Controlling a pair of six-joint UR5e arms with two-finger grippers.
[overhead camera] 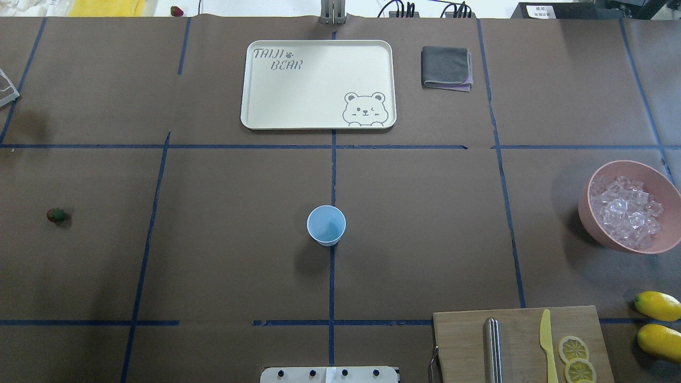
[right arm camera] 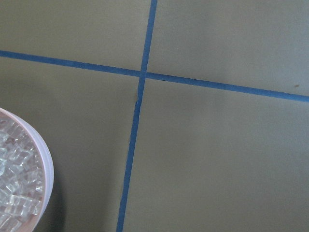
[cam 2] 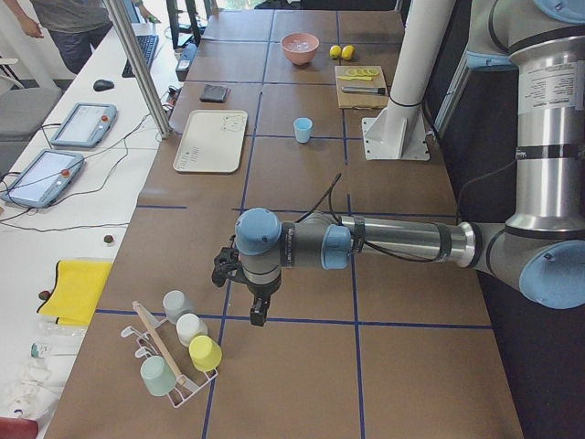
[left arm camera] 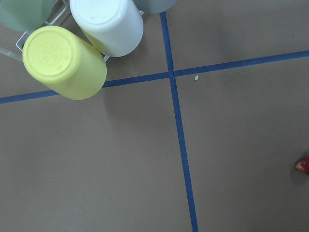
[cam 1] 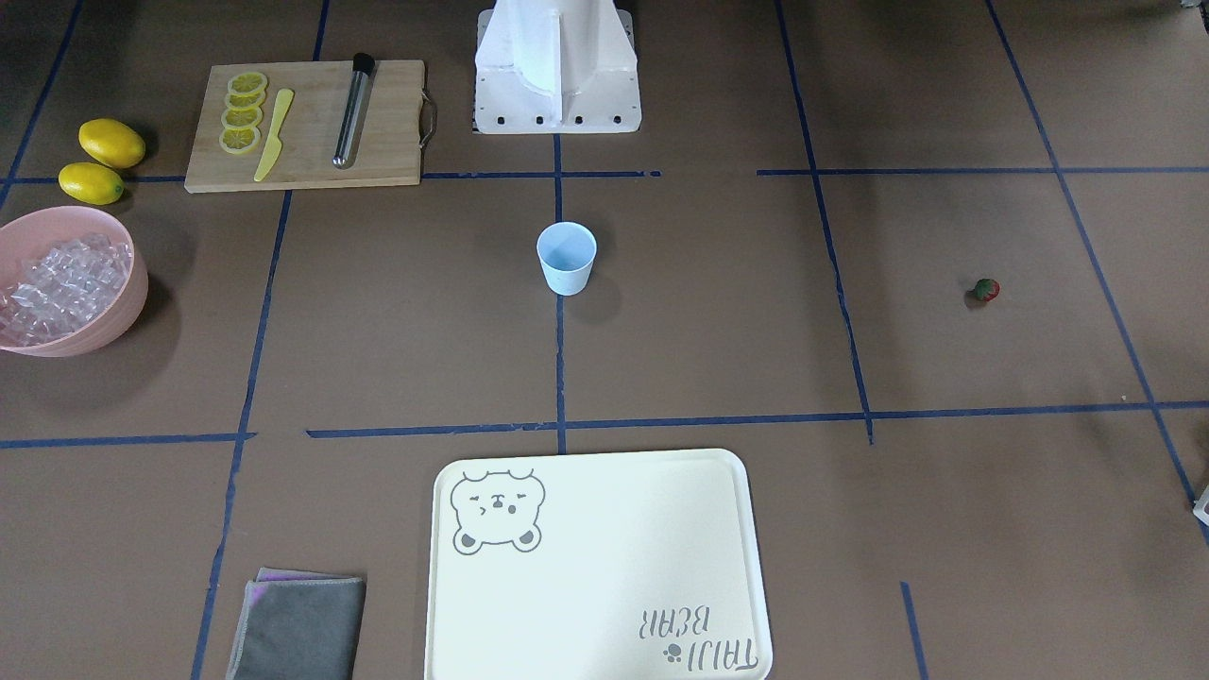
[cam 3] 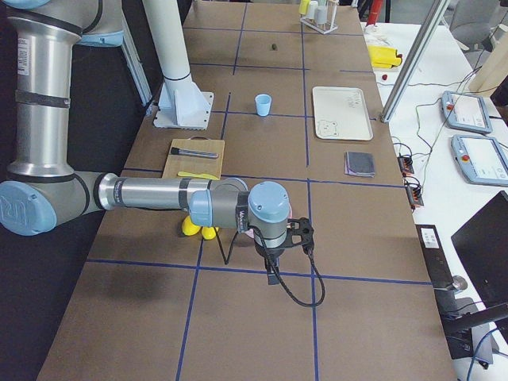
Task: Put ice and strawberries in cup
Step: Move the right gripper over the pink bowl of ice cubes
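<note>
The cup (overhead camera: 326, 225) stands upright in the middle of the table (overhead camera: 425, 239). 1 strawberry (overhead camera: 56, 215) lies far off on the robot's left. The ice (overhead camera: 625, 211) sits in the pink bowl (cam 1: 109, 321), far right. The left gripper (cam 2: 259, 315) and right gripper (cam 3: 272, 274) hang well above the table; I cannot tell if their fingers are apart.

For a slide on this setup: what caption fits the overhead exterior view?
Empty light blue cup in the middle, strawberry far left, pink bowl of ice far right.
</note>
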